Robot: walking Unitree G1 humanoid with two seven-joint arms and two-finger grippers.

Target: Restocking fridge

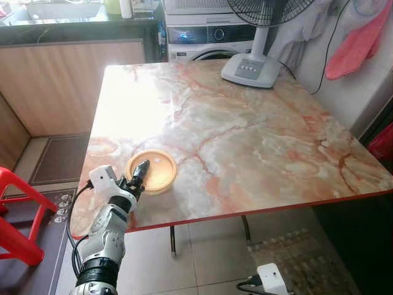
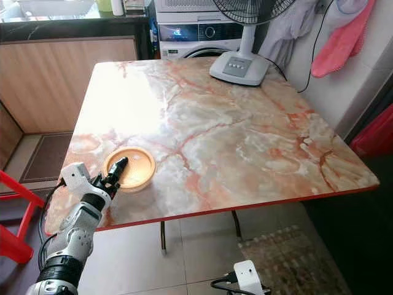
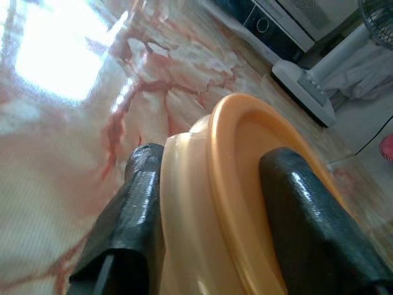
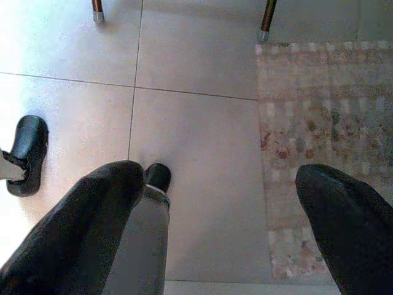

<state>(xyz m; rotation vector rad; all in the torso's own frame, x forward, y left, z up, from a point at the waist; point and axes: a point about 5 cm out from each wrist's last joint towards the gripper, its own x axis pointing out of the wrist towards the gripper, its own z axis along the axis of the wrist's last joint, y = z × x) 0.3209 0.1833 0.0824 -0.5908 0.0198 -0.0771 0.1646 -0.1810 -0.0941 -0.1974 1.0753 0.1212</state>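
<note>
Orange-lidded tub [image 1: 151, 171]: shallow, round, glossy plastic w/ a thick rolled rim and a paler, straight side wall below it. Lid is on, so the inside is hidden. Seen against the marble-pattern table [image 1: 245, 141], near the front-left corner, close to the red front edge.

Left gripper [image 1: 139, 174] is at the tub's near rim. Wrist view shows the whole tub pinched between the two black fingers [image 3: 138, 203], one on top of the lid, the other opposite it, so jaws are clamped on the tub. Can't tell if the tub is lifted or flat on the table.

Right gripper [image 4: 215, 209] hangs low beside the table, over the tiled floor [image 4: 196, 67]; jaws wide apart, nothing between them. A patterned rug [image 4: 319, 123] lies under it on one side.

Far end of the table: white fan base [image 1: 250, 67] w/ its pole. Behind that a washing machine [image 1: 209, 37]. Red chair [image 1: 18, 215] to the left on the floor.
</note>
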